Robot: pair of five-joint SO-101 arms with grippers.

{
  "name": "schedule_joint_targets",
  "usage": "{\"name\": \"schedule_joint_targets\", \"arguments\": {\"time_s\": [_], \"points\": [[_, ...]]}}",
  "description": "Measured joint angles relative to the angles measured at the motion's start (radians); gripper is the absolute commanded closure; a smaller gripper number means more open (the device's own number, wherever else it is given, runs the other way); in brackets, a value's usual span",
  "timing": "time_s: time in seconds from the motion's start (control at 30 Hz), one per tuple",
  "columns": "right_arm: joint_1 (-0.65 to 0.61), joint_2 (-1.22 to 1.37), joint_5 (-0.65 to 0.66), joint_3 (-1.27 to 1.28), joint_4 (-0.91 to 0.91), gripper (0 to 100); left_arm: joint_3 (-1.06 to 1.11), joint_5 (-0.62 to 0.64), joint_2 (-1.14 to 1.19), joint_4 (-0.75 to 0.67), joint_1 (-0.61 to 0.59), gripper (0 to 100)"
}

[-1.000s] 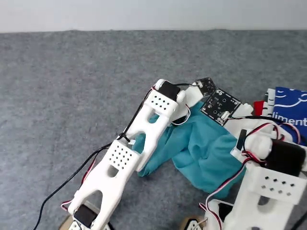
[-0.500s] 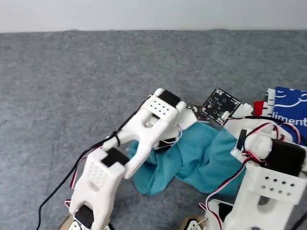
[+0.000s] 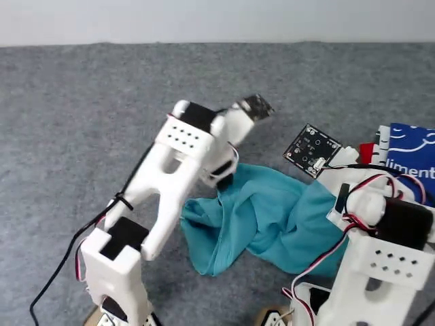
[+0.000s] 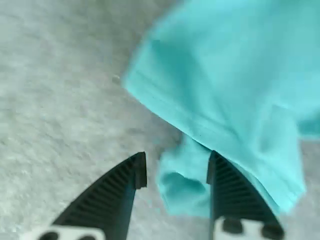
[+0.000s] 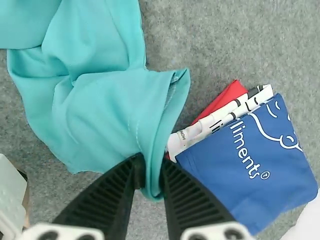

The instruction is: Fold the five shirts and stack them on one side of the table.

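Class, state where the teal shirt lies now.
High view: the teal shirt lies crumpled right of centre, the right gripper shut on its edge beside the folded stack.

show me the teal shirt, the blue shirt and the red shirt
teal shirt [image 3: 272,217], high view, middle of the crumpled cloth
blue shirt [image 5: 250,165], right wrist view, printed top face
red shirt [image 5: 227,97], right wrist view, exposed corner

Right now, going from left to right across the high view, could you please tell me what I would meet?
The left arm → teal shirt → stack of folded shirts at the right edge.
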Motion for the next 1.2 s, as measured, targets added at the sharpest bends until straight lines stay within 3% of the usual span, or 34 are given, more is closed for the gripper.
{"name": "schedule_joint_targets", "arguments": {"time_s": [0.23, 0.47, 0.7, 0.9, 1.2], "points": [[0.0, 0.0, -0.046, 0.0, 0.0, 98.9, 0.0, 0.083, 0.121, -0.224, -0.017, 79], [0.0, 0.0, -0.051, 0.0, 0.0, 98.9, -0.121, 0.089, 0.347, -0.253, -0.017, 79], [0.0, 0.0, -0.051, 0.0, 0.0, 98.9, -0.474, 0.089, 0.618, -0.081, -0.017, 80], [0.0, 0.0, -0.066, 0.0, 0.0, 98.9, -0.836, 0.021, 0.825, 0.114, 0.023, 98], [0.0, 0.0, -0.143, 0.0, 0.0, 98.9, -0.911, -0.002, 0.838, 0.129, 0.057, 99]]}}
